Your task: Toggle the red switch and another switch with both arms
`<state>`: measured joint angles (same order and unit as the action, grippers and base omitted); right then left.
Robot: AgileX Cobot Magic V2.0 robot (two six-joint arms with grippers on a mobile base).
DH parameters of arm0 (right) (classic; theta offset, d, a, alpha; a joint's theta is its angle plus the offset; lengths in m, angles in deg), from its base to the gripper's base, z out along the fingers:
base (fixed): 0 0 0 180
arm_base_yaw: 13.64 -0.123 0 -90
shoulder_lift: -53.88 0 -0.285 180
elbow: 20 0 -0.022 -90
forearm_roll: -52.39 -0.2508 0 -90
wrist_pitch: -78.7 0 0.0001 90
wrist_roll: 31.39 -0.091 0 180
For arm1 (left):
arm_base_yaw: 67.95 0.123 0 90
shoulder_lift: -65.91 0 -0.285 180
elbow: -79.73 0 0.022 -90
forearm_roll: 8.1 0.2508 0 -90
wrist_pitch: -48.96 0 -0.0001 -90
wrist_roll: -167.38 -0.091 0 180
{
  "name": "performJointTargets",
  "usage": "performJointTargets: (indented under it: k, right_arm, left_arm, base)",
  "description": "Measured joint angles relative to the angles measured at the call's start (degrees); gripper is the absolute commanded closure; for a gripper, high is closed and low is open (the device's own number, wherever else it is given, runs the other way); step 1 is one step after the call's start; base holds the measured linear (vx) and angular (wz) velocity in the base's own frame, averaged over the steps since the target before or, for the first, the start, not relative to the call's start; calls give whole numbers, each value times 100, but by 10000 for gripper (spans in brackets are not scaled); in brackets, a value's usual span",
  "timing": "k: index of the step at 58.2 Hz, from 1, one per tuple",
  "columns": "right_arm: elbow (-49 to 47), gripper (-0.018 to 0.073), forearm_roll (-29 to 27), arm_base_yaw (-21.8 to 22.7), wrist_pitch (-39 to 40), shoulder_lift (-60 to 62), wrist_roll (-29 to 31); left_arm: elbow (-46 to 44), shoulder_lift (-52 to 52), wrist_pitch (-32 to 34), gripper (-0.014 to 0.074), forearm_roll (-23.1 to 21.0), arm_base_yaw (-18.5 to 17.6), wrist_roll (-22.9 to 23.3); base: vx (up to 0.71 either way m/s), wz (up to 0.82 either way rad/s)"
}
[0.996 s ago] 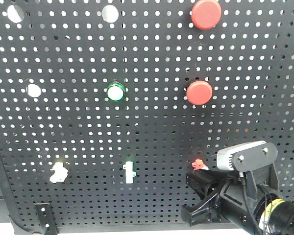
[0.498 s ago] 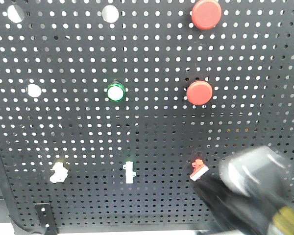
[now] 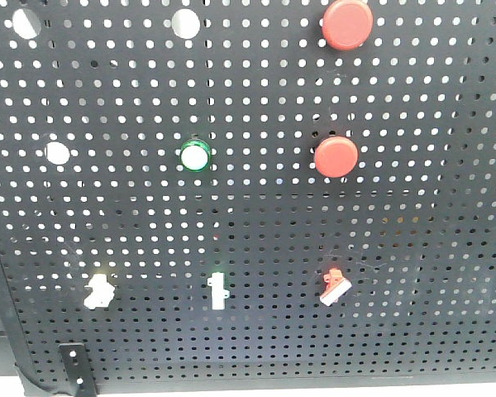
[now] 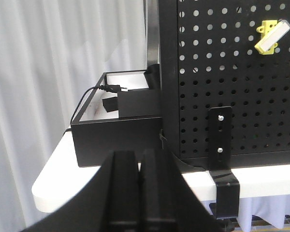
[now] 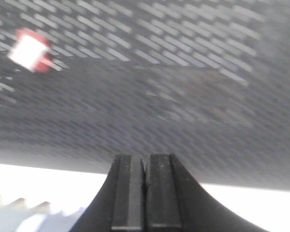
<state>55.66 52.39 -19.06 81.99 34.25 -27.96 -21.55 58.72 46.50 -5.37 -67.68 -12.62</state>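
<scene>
The left gripper [image 4: 141, 193] has its two black fingers pressed flat together, nothing between them, and it touches nothing. It hangs low at the left edge of the black pegboard [image 4: 241, 87], well below and to the left of the yellow switch [image 4: 269, 36], whose whitish lever slants up to the right. Just ahead of it sits a black bracket [image 4: 219, 137] bolted to the board's foot, and off to the left an open black box [image 4: 113, 128] with a cable plugged in, all on a white table [image 4: 53, 186].

The right gripper [image 5: 144, 193] is likewise closed, its fingers meeting with only a hairline seam and gripping nothing. Its view is smeared (the board reads as streaks), but the red switch [image 5: 30, 50] shows at upper left, well apart from the fingertips, white lever face toward the camera.

From the front, no arm shows. The red switch [image 3: 335, 287] sits low on the right of the board, lever tilted down-left; the yellow one [image 3: 98, 290] is low on the left, a white toggle [image 3: 218, 289] between them. Above are two round red buttons [image 3: 336, 155], and a green-ringed button [image 3: 195, 155]. No writing can be read anywhere.
</scene>
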Motion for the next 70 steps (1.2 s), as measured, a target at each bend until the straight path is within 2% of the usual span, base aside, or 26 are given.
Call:
performJointTargets:
  k: [8,19,36,70]
  right_arm:
    - [320,566,73,346,-656,1047,-19]
    - [339,566,480,456,-1195,1243,-219]
    - [339,566,313,456,-1261,1243,-592]
    - [339,566,307,456,-1285,1243,-609]
  left_arm:
    - [0,0,0,594,0,0,0]
    - [0,0,-15,594,0,0,0]
    - [0,0,-5,594,0,0,0]
    - [0,0,-5,594,0,0,0]
  base:
    - [0,0]
    - [0,0]
    - [0,0]
    - [0,0]
